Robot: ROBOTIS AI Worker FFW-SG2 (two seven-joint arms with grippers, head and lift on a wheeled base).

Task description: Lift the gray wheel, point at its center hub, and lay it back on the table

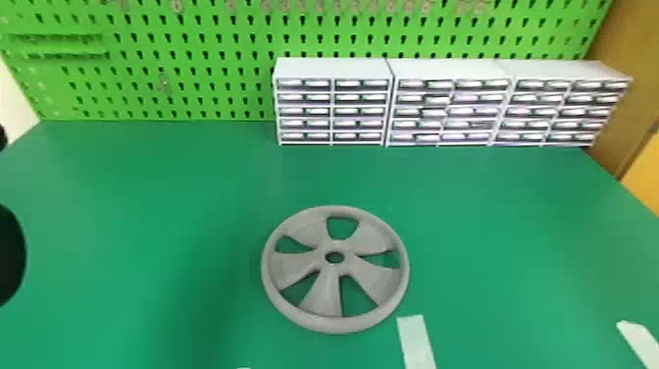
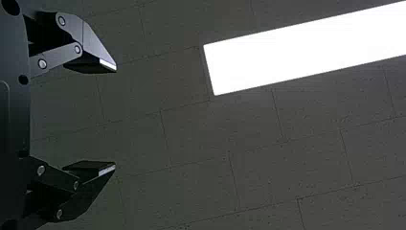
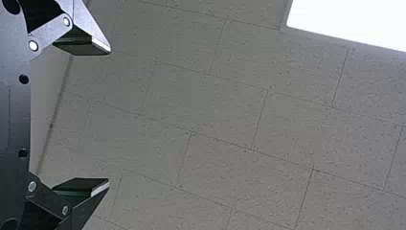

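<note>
The step in hand looks to be the run-up to the lift: the gray wheel (image 1: 321, 294) lies flat on the tabletop (image 1: 147, 162), face up, and nothing is gripping it. The same lie would suit a finished job too, but I take this for the start. The next move calls for one hand to turn down from overhead, come in low beside the rim and close on it, or for both to take it from opposite sides. One side then has to carry the weight so that the other can point at the center hub (image 1: 335, 244). The rim is wide and rounded, so a grip too near the top edge might slip or tip the wheel.

At the far left of the head view, a dark rounded shape (image 1: 11, 255) cuts in at the edge; it may be part of the left arm, but too little shows to be sure. The left hand (image 2: 115, 117) has its fingers spread wide with nothing between them, and its wrist camera looks at the ceiling (image 2: 191, 139) and a bright light panel (image 2: 306, 48), so I judge it tipped upward, well apart from the wheel. The right hand (image 3: 109, 116) is posed much the same, fingers wide and empty, facing ceiling tiles. Right of the wheel's near edge, a pale strip (image 1: 416, 341) lies just beside it on the tabletop.
</note>
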